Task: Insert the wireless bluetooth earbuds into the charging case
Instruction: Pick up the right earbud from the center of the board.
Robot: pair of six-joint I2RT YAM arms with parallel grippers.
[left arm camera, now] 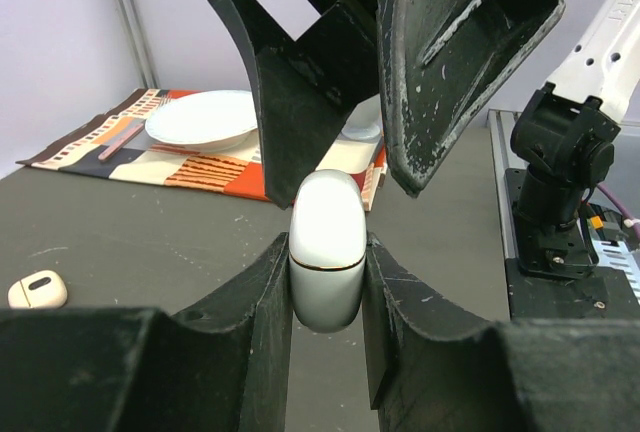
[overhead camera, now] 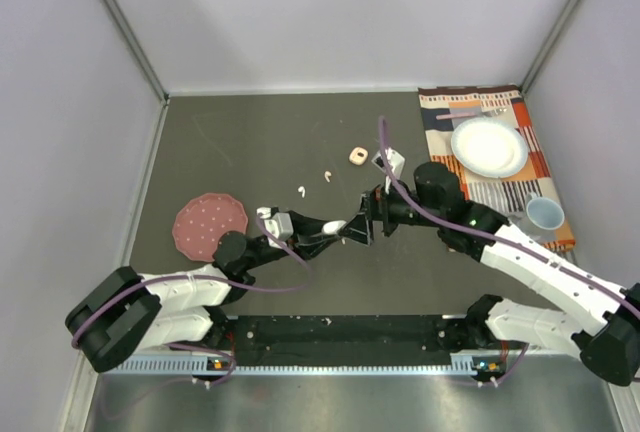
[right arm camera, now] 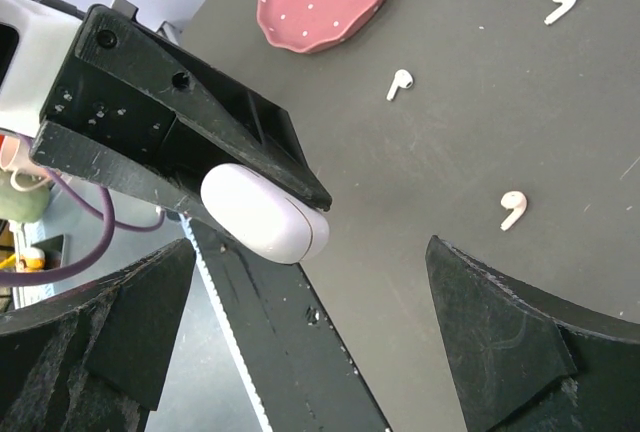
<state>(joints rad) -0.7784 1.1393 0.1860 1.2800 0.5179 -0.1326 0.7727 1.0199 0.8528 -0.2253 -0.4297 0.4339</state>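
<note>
Glossy white rounded charging case (left arm camera: 326, 252) clamped in left tool (overhead camera: 328, 227), lid shut. Beside it, right tool (overhead camera: 357, 230) spread wide. Lid-opening step judged; lid edge to be caught next.

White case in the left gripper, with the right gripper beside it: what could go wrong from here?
1. The left gripper pinches the smooth, rounded white case with its lid shut; a push from the open right gripper could twist it or pop it out.
2. The two grippers' fingers sit very close and may collide.
3. A dropped case could scatter the loose earbuds on the table.
</note>
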